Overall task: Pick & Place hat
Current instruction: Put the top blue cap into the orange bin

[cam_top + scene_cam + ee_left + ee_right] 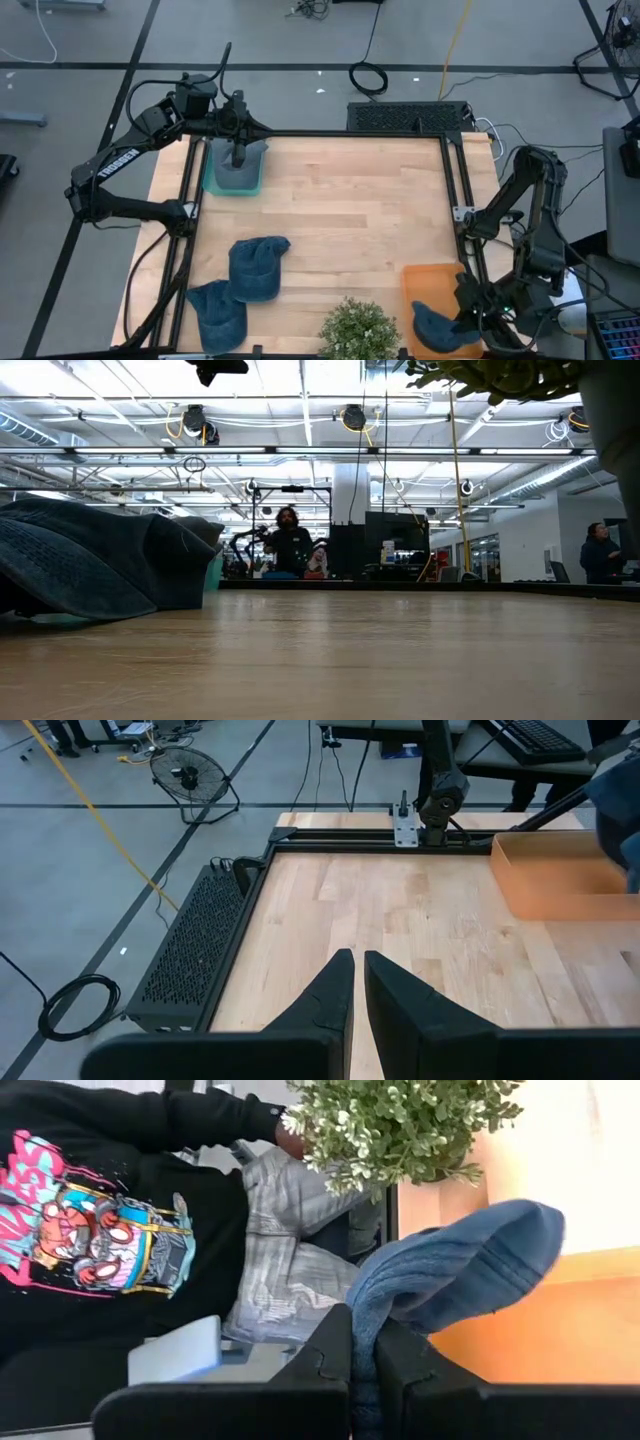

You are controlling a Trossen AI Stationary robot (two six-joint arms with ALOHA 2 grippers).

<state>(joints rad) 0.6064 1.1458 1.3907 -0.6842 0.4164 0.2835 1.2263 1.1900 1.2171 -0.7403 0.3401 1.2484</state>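
Three blue hats show from above, and mine is the one my right claw [462, 325] pinches over the orange bin [425, 280] at the surface's [350, 210] near right corner. The hat [435, 325] droops into the bin's near end, just beside the potted plant [358, 330] on the near edge. To finish well, I judge I should move further over the bin's middle and lower before letting go, so no cloth hangs over the rim. Two more hats [258, 268] [218, 315] lie touching near the near left corner. My left claw [238, 158] hangs above the teal bin [235, 178] at the far left corner, where another hat lies.

From surface height, one dark hat [90, 565] fills the left side and plant leaves [480, 378] show at the top right; only the tip of my left claw is visible here, at the top edge. People stand far off in the room.

From my left wrist, the left claw's fingers [325, 1005] stand close together with a thin gap and nothing between them. The orange bin [555, 875] lies well apart, across the surface.

From my right wrist, the fingers [325, 1350] press on a fold of the hat [470, 1270], which bulges beyond them over the bin's orange floor [530, 1330]. The plant [400, 1130] is close beside it, and a person in a printed black shirt stands just past the surface edge.
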